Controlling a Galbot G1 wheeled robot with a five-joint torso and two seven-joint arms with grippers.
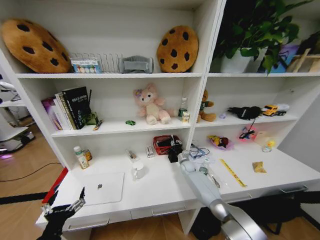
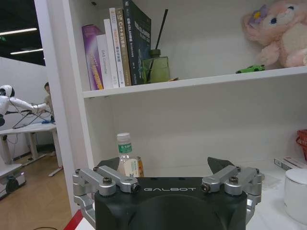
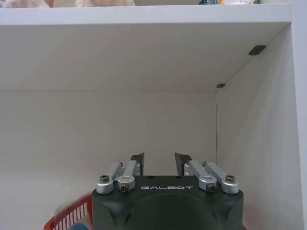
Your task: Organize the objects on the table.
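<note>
Open desk surface is left between the silver laptop and yellow ruler; the back is crowded by a red basket and white mug.

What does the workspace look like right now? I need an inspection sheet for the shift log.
Surface: white desk, smooth top.
Job's things: silver laptop front left; white mug beside it; green-labelled bottle back left; yellow ruler and tan scrap at right.
Clutter: red basket at the back.
Grippers: left end effector open, at the front-left corner; right end effector open, over mid-desk.
Cables: black cable on floor.
Surroundings: shelving with books, pink plush.
</note>
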